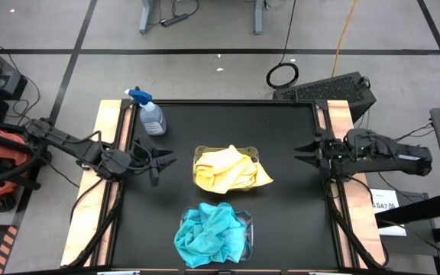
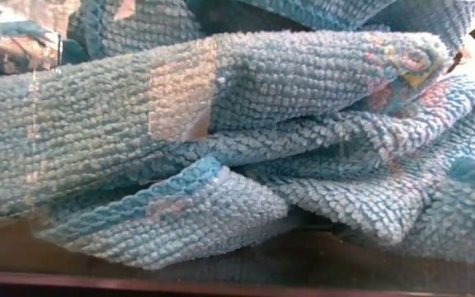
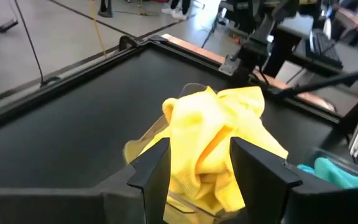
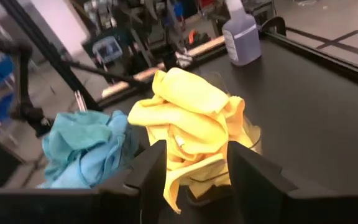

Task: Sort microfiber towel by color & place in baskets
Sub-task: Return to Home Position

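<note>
Nearest, the teal towels (image 1: 208, 233) fill the near basket (image 1: 247, 226). Behind it, the yellow towels (image 1: 228, 169) fill the far basket (image 1: 255, 153). The left gripper (image 1: 165, 162) and the right gripper (image 1: 298, 153) flank that basket, fingers spread, empty. The spray bottle (image 1: 152, 116) stands beyond, far left.

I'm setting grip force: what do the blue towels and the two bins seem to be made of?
The blue towels look like soft, matte microfiber: the low view shows a nubby looped pile and stitched edges. The bins seem clear, glossy, rigid plastic, judging by see-through walls at their rounded corners; little of them shows.
</note>
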Robot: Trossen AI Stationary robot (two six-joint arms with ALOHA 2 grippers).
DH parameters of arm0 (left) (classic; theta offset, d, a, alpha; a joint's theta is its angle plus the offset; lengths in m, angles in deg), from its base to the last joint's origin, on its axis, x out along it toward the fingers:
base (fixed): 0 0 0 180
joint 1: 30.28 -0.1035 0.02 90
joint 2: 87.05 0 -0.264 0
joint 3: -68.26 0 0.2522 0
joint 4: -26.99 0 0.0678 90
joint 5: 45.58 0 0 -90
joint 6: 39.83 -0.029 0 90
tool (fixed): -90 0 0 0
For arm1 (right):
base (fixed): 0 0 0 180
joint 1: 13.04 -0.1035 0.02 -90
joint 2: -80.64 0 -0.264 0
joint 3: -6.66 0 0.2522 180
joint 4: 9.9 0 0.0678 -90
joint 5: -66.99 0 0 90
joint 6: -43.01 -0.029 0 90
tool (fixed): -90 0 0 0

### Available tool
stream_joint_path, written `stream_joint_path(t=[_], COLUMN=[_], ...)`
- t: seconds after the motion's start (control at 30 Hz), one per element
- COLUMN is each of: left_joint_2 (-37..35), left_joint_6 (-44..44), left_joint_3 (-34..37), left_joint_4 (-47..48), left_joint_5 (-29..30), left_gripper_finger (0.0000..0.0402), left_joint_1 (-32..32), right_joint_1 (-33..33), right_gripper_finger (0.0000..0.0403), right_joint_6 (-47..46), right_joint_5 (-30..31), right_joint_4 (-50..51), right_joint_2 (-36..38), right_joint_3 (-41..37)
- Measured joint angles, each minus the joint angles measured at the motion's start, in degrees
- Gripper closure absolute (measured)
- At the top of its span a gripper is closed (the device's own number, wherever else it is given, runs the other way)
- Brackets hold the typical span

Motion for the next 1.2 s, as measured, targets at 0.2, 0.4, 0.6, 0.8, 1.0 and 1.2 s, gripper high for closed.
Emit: stream_joint_path(t=[0.2,0.4,0.6,0.8,1.0,1.2], left_joint_2=[-5.5,-8.8,-9.9,-10.3,-10.4,-10.4], left_joint_6=[3.5,7.5,8.4,8.4,8.4,9.1], left_joint_3=[9.0,16.4,22.1,28.0,35.2,38.5], left_joint_4=[-6.8,-12.4,-18.7,-25.8,-35.0,-37.6], left_joint_5=[1.2,1.7,2.2,2.2,1.0,0.7], left_gripper_finger=[0.0228,0.0228,0.0228,0.0228,0.0228,0.0228], left_joint_1=[0.0,0.0,0.1,0.0,0.1,0.6], right_joint_1=[0.0,0.0,0.0,0.0,0.0,-0.1], right_gripper_finger=[0.0243,0.0243,0.0243,0.0243,0.0243,0.0243], right_joint_6=[-3.8,-5.8,-7.3,-9.4,-12.0,-11.0], right_joint_5=[2.8,5.6,7.3,7.6,7.3,7.7], right_joint_4=[-4.4,-4.2,-4.9,-9.9,-15.7,-18.0], right_joint_2=[8.3,15.6,16.0,16.2,16.2,15.9], right_joint_3=[-8.5,-12.9,-15.4,-20.0,-26.3,-27.6])
